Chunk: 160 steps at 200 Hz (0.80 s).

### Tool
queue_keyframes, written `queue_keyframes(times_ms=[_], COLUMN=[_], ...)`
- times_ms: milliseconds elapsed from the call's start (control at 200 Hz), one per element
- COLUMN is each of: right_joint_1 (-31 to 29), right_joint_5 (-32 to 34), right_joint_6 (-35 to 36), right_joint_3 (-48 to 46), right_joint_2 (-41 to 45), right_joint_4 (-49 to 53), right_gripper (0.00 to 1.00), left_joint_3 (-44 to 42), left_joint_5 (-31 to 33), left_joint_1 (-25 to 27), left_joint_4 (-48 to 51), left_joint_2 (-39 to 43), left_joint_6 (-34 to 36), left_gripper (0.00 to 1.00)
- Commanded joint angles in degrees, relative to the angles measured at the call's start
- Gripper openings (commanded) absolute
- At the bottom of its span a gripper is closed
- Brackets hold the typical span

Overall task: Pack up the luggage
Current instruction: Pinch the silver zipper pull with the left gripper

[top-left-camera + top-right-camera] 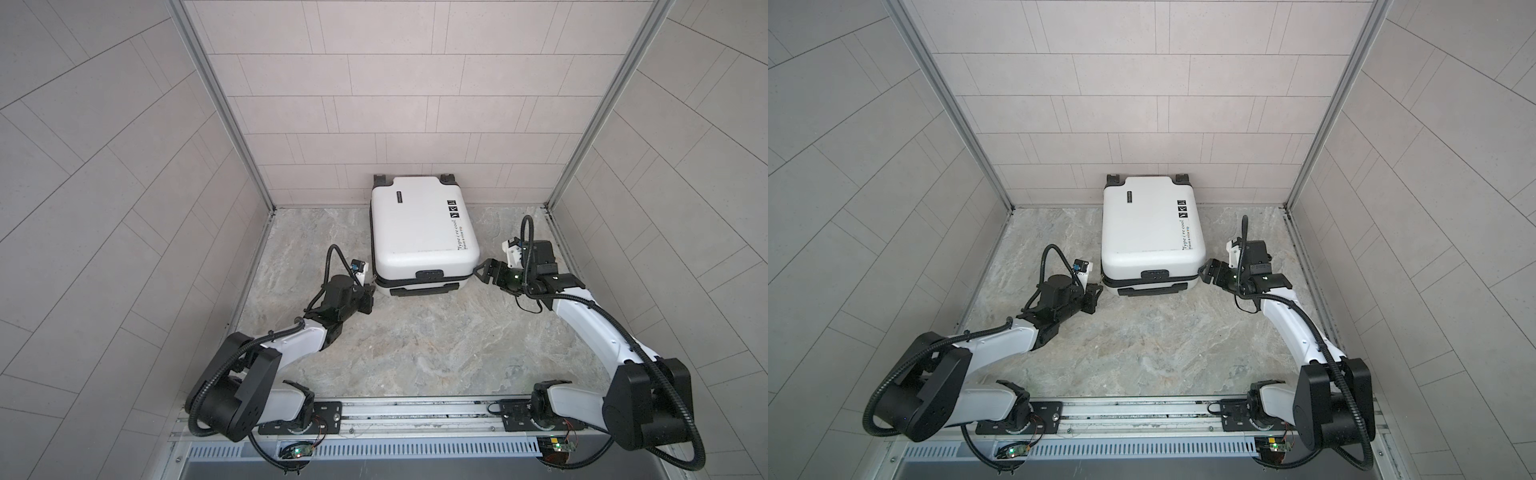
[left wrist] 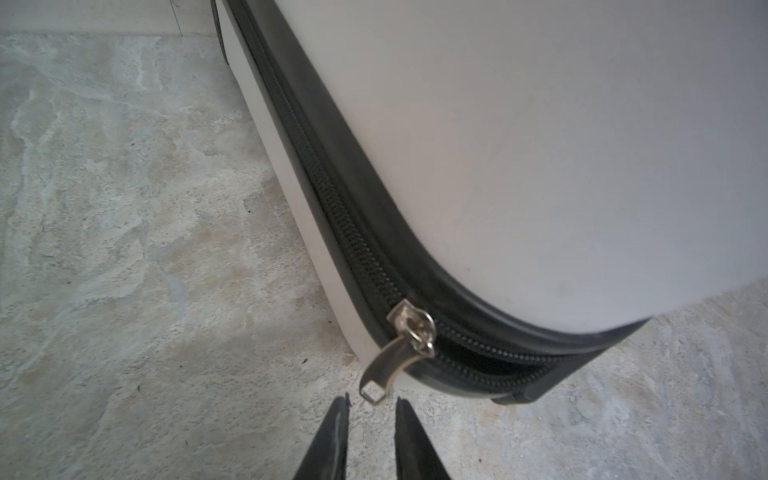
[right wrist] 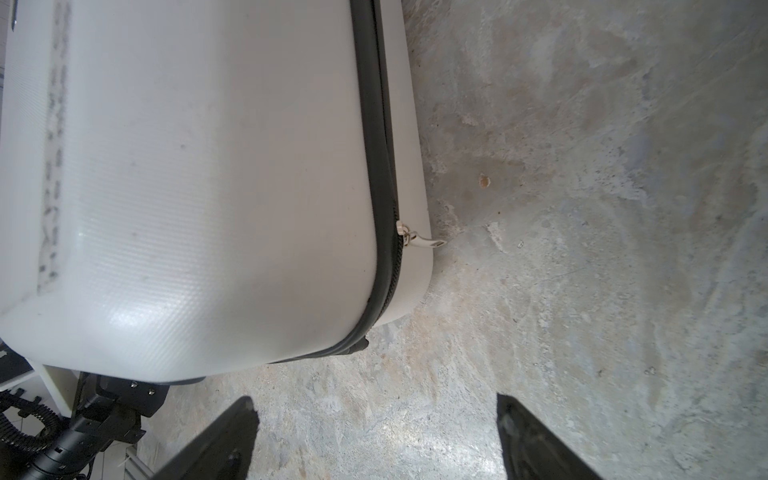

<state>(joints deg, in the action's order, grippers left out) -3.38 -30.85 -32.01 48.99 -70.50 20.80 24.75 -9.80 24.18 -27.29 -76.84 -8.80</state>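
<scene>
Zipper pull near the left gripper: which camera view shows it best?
The left wrist view: the zipper pull hangs large and sharp on the luggage, just ahead of the left gripper's parted fingers. In both top views it is too small to make out. The right wrist view shows only a second pull, on the opposite side.

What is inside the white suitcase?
Nothing inside shows. The luggage lies flat with its lid down; the left wrist view shows only a dark slit beside the zipper pull, where the zipper is undone. Any contents are covered by the shell.
</scene>
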Motion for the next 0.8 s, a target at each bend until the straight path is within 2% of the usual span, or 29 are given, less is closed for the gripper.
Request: queue_keyframes(times_ms=[0, 315, 550, 706, 796], right_joint_1=[-0.17, -0.18, -0.23, -0.22, -0.22], right_joint_5=[-0.28, -0.18, -0.6, -0.69, -0.66], right_joint_6=[-0.42, -0.42, -0.42, -0.17, -0.16], right_joint_3=[1.0, 1.57, 1.71, 1.8, 1.64], right_joint_2=[0.62, 0.19, 0.1, 0.01, 0.08], right_joint_4=[-0.14, 0.47, 0.3, 0.47, 0.39], right_gripper=[0.92, 0.92, 0.92, 0.91, 0.91], left_joint_3=[1.5, 2.29, 2.23, 2.05, 2.04], left_joint_5=[1.29, 2.29, 2.17, 0.81, 0.1], left_joint_1=[0.44, 0.6, 0.73, 0.78, 0.94], left_joint_4=[-1.58, -2.09, -2.13, -2.11, -2.15], left_joint_2=[-0.62, -2.14, -1.7, -1.51, -1.28], left_joint_6=[2.77, 4.8, 5.45, 5.99, 5.92], left_gripper=[0.24, 0.19, 0.1, 0.0, 0.0])
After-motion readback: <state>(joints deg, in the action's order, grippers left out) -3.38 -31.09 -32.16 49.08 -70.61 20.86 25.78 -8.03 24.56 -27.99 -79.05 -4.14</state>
